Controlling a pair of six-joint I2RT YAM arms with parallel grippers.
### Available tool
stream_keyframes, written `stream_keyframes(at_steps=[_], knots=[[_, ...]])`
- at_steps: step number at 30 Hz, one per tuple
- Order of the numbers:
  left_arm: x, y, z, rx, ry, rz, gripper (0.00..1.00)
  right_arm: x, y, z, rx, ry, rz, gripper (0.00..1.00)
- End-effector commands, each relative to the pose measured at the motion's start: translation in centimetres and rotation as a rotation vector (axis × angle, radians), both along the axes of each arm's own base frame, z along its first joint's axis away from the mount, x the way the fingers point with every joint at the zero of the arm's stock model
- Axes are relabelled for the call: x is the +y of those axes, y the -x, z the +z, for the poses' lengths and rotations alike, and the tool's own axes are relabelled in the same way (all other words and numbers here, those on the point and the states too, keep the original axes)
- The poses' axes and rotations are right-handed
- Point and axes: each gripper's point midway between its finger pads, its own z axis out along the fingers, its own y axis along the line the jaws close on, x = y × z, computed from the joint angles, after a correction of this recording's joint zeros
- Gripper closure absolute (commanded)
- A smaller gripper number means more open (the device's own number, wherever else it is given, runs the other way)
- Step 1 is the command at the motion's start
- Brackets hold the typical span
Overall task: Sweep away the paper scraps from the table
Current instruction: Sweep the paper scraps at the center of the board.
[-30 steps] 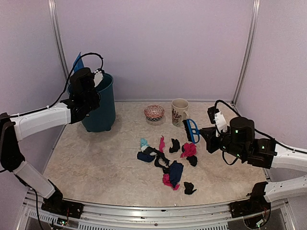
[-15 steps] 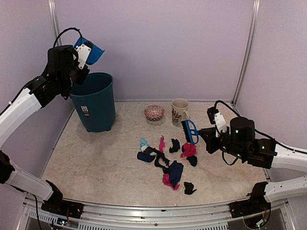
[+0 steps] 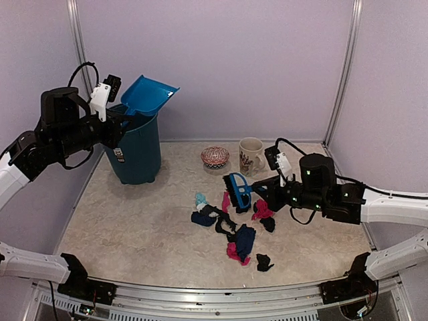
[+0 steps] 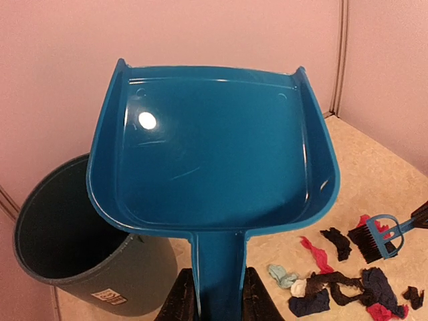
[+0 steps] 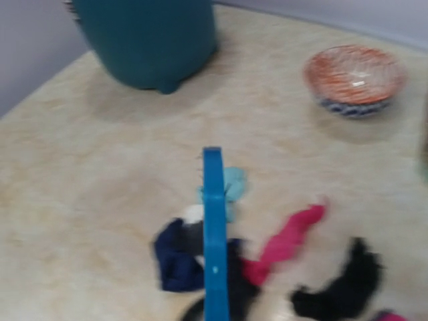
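The paper scraps (image 3: 231, 224) lie in a loose pile of pink, black, navy and light blue wads on the middle of the table (image 3: 134, 227). They also show at the lower right of the left wrist view as scraps (image 4: 348, 287) and, blurred, as scraps (image 5: 287, 241) in the right wrist view. My left gripper (image 4: 217, 294) is shut on the handle of the blue dustpan (image 4: 214, 154), held in the air beside the rim of the teal bin (image 3: 137, 150). My right gripper (image 3: 259, 189) is shut on the blue brush (image 3: 237, 190), which hangs over the pile's far edge.
A beige mug (image 3: 251, 155) and a red patterned bowl (image 3: 215, 156) stand behind the pile near the back wall. The bin stands at the back left corner. Metal frame posts and purple walls close in the back and both sides.
My left arm has raised the dustpan out of the bin and swung it right, beside the bin's rim. My right arm has carried the brush left, over the scraps.
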Motion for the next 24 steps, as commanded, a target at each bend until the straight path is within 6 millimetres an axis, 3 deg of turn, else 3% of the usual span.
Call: stream_keyframes(at_steps=[1, 5, 12, 24], knots=[[-1.5, 2.3, -2.1, 0.132, 0.118, -0.100, 1.00, 3.8, 0.0, 2.5, 0.077, -0.194, 0.095, 1.00], [-1.2, 2.9, -3.6, 0.178, 0.148, -0.095, 1.00, 7.0, -0.3, 1.7, 0.188, -0.287, 0.137, 1.00], [-0.6, 3.5, -4.8, 0.223, 0.167, -0.072, 1.00, 10.8, -2.0, -1.3, 0.371, -0.433, 0.097, 1.00], [-1.5, 5.2, -7.0, 0.309, 0.159, -0.148, 1.00, 14.8, -6.4, -8.0, 0.607, -0.499, -0.086, 1.00]])
